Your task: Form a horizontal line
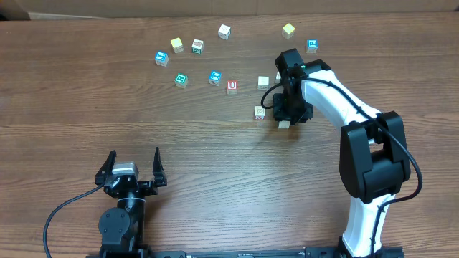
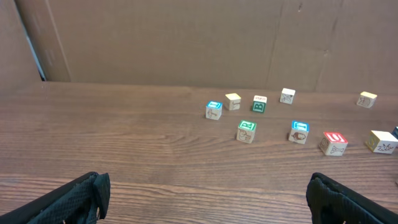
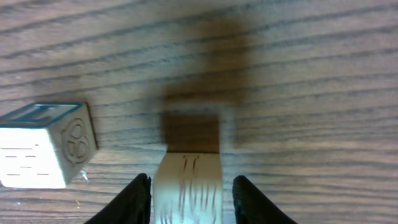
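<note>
My right gripper [image 1: 287, 118] reaches straight down over a small whitish cube [image 1: 284, 124]. In the right wrist view this cube [image 3: 189, 183] stands on the table between my open fingers [image 3: 191, 196], with a thin gap on each side. A second whitish cube [image 1: 259, 112] with a printed top sits just to its left, apart from it, and also shows in the right wrist view [image 3: 43, 146]. Another whitish cube [image 1: 263, 82] lies farther back. My left gripper [image 1: 133, 168] is open and empty near the front edge, also in the left wrist view [image 2: 205, 199].
Loose cubes are scattered across the back: the red "U" cube [image 1: 232, 87], blue-marked ones [image 1: 215, 77] [image 1: 161, 57] [image 1: 312, 45], a green one [image 1: 181, 79], yellow ones [image 1: 177, 44] [image 1: 288, 29] and a white one [image 1: 224, 31].
</note>
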Controlling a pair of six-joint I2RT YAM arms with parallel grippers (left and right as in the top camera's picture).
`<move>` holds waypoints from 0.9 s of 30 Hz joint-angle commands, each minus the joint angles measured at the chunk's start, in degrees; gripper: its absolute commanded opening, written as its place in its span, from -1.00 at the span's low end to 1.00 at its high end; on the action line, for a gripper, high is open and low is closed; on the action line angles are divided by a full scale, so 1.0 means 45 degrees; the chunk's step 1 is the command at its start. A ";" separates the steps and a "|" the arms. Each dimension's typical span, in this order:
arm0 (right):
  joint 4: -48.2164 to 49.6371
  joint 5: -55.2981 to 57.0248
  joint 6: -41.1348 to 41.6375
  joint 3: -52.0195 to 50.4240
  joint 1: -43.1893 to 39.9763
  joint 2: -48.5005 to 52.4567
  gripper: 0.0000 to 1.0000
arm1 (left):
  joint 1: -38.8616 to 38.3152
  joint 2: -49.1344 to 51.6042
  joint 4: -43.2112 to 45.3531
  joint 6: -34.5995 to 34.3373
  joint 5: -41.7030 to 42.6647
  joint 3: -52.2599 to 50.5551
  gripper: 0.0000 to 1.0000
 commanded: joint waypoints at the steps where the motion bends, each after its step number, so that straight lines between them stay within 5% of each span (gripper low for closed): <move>1: 0.0131 0.0015 0.0010 -0.0087 -0.0010 -0.0126 -0.11 | -0.0107 -0.0121 -0.0015 0.0287 -0.0019 -0.0029 0.99; 5: 0.0146 0.0015 0.0010 -0.0087 -0.0010 -0.0126 0.18 | -0.0107 -0.0121 -0.0015 0.0287 -0.0019 -0.0029 0.99; 12: -0.0170 0.0015 0.0015 -0.0087 -0.0010 -0.0126 0.25 | -0.0107 -0.0121 -0.0015 0.0287 -0.0019 -0.0034 0.99; 27: 0.1297 0.0335 0.0355 -0.0087 -0.0282 -0.0126 -0.02 | -0.0107 -0.0121 -0.0015 0.0287 -0.0024 -0.0029 0.99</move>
